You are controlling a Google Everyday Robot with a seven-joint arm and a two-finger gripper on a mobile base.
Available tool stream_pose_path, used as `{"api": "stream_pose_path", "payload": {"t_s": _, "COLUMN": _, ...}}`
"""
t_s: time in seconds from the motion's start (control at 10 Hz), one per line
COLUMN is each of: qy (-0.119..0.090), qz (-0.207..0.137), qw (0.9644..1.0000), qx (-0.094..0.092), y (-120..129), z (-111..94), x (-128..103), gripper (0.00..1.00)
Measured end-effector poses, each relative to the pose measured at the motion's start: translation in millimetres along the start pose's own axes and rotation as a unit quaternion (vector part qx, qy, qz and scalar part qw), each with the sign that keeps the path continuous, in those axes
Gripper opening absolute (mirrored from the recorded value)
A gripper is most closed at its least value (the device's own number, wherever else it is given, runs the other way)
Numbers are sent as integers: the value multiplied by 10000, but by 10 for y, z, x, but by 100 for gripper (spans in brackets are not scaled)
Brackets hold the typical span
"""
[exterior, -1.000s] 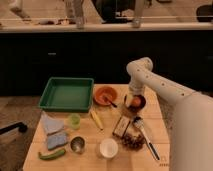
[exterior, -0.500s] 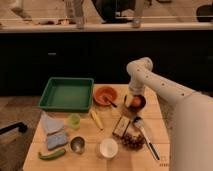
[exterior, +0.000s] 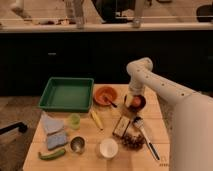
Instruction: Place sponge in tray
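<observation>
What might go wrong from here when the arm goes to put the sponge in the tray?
1. The open pincer hangs over the dark bowl, across the table from the sponge; reaching over may knock the metal cup or the white cup between them.
2. The sponge lies close beside the pale cloth and the green pepper, so the pincer may catch one of those instead.

i'm seeing the tray sitting at the back left of the table, with a round bowl just to its right. the sponge is lying near the front left, just in front of the cloth and just behind the pepper, apart from the tray. the gripper is hanging over a second bowl further right.
</observation>
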Motion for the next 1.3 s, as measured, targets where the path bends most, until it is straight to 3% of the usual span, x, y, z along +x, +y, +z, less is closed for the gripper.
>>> {"api": "stream_pose_path", "payload": {"t_s": 0.4, "qy": -1, "qz": -21, "qw": 10000, "qx": 18, "y": 6, "z": -3, "x": 4, "gripper": 80}}
{"api": "stream_pose_path", "payload": {"t_s": 1.0, "qy": -549, "qz": -305, "qw": 9978, "qx": 232, "y": 136, "z": -205, "x": 125, "gripper": 80}}
{"api": "stream_pose_path", "payload": {"t_s": 1.3, "qy": -849, "qz": -672, "qw": 9932, "qx": 418, "y": 286, "z": -359, "x": 244, "gripper": 80}}
